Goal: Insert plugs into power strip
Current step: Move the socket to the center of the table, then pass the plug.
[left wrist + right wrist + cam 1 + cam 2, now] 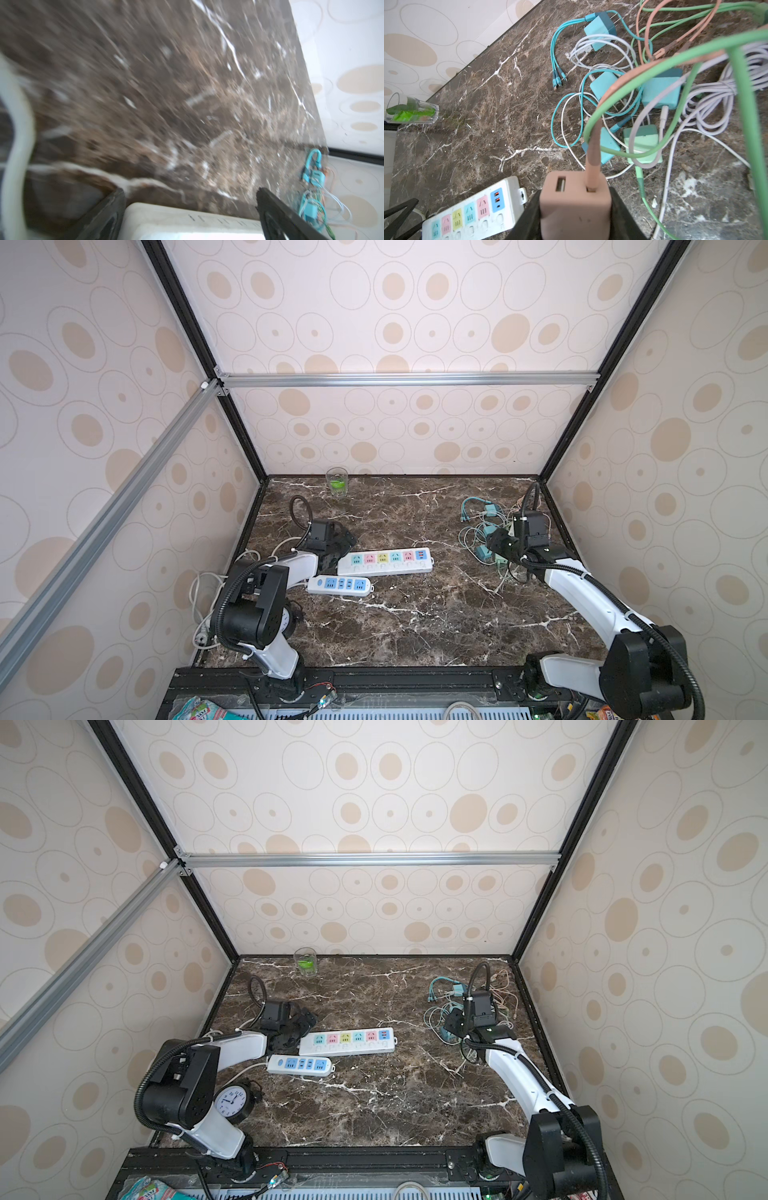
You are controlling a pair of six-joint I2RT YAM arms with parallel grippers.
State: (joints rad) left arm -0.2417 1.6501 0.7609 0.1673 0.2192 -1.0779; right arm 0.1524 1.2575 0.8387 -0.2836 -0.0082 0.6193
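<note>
Pink plug [575, 205] in right jaws; left jaws wide; four teal plugs [600, 31], one mint [643, 137].

Two power strips: long white plastic strip with pastel sockets [384, 562], short white plastic strip with blue sockets [338, 585]. Six cube-shaped charger plugs clearly countable: four teal cubes [600, 31] [603, 85] [660, 93] [611, 145], one mint-green cube [643, 141], one dusty-pink cube [575, 203]. One clear glass tumbler [336, 483] holding green leaves. One round black-rimmed clock [232, 1101]. Thin tangled cables [708, 99] too knotted to count.
</note>
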